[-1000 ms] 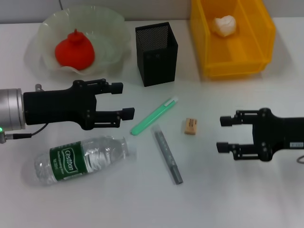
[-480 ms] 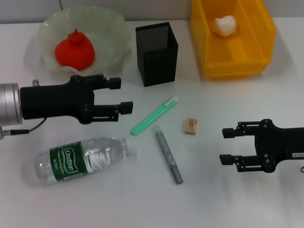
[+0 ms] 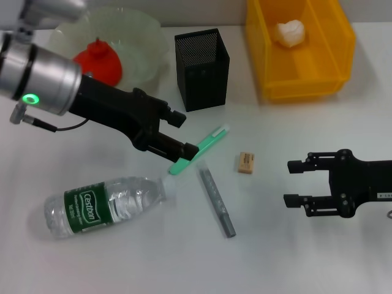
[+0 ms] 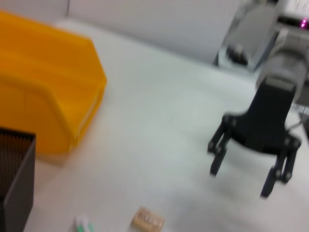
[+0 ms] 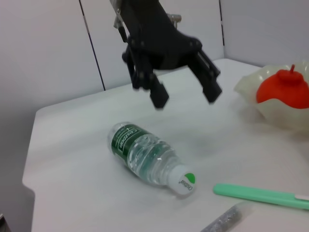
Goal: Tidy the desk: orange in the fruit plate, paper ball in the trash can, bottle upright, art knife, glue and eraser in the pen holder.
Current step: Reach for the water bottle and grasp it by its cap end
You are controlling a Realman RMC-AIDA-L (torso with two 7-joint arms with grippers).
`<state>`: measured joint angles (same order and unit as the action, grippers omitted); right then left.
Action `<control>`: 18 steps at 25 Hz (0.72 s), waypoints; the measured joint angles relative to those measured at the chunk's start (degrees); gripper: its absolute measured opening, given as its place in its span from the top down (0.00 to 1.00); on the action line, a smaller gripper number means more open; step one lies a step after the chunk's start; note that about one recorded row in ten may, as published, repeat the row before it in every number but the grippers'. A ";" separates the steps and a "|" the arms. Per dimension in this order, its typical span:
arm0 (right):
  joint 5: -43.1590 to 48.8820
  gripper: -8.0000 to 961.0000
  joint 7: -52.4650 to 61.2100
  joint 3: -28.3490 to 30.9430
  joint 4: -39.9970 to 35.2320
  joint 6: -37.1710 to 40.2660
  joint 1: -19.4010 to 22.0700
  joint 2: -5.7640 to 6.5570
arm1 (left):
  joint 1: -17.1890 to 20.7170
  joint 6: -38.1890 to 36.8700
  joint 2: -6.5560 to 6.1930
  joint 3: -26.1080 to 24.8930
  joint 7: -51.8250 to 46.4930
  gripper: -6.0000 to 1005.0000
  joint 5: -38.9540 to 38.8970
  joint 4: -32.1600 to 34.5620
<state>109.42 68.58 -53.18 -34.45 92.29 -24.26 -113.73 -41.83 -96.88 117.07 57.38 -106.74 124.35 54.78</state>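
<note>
Bottle point(image 3: 104, 205) lies on its side below the left gripper point(image 3: 182, 133), which has swung from level to a downward slant, jaws spread and empty over the green art knife point(image 3: 199, 149). The eraser lies between that gripper and the right gripper point(image 3: 293, 182), unclenched and well apart. The eraser point(image 3: 246, 163) and grey glue stick point(image 3: 216, 201) lie just beyond the knife; the pen holder point(image 3: 202, 69) stands behind the left gripper.

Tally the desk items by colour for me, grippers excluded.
Red-orange: 1, orange
Pale green: 2, fruit plate, art knife
Black: 1, pen holder
Yellow: 1, trash can
White: 1, paper ball
Clear: 1, bottle
Tan: 1, eraser
Grey: 1, glue
Total: 9
</note>
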 joint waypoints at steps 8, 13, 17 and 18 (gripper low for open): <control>0.01 0.28 0.08 1.52 -0.09 -0.10 0.06 0.27 | -3.82 0.23 1.42 5.70 -7.32 0.21 10.15 2.49; 0.15 0.28 0.15 1.64 -0.01 -0.10 0.09 0.38 | -4.59 2.64 1.58 14.24 -13.23 0.21 12.44 2.59; 1.17 0.28 0.17 1.66 0.01 -0.37 -0.10 0.35 | -4.61 4.53 1.69 16.76 -14.84 0.22 14.85 2.35; 1.27 0.28 0.17 1.66 -0.02 -0.52 -0.14 0.27 | -4.61 4.95 1.72 17.42 -15.08 0.22 15.32 2.24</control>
<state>110.69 68.75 -51.52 -34.47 91.76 -24.40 -113.47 -46.44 -91.93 118.80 74.79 -121.82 139.67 57.02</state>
